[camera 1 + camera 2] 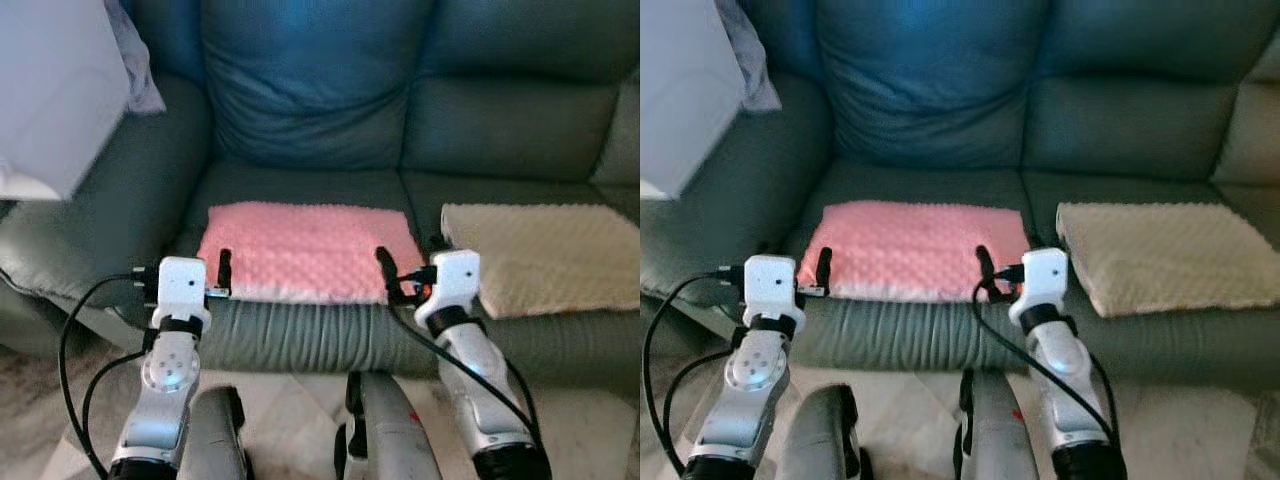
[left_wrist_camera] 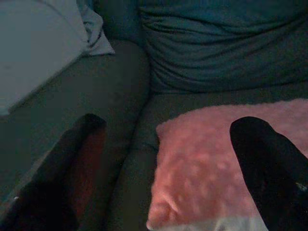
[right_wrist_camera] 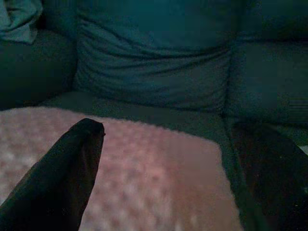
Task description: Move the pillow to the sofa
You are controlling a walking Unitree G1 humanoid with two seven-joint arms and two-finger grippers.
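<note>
Left eye view: pink pillow (image 1: 310, 250) on sofa (image 1: 320, 110)

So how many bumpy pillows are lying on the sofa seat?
2. The pink bumpy pillow lies flat on the dark teal leather sofa, between the left gripper and right gripper. The cream bumpy pillow lies beside it, to the robot's right.

Pillow ends ahead of both spread jaws, pink pillow (image 1: 308, 250) lying between them, beige cushion (image 1: 545, 255) blocking outside the right gripper (image 3: 168, 159).
</note>
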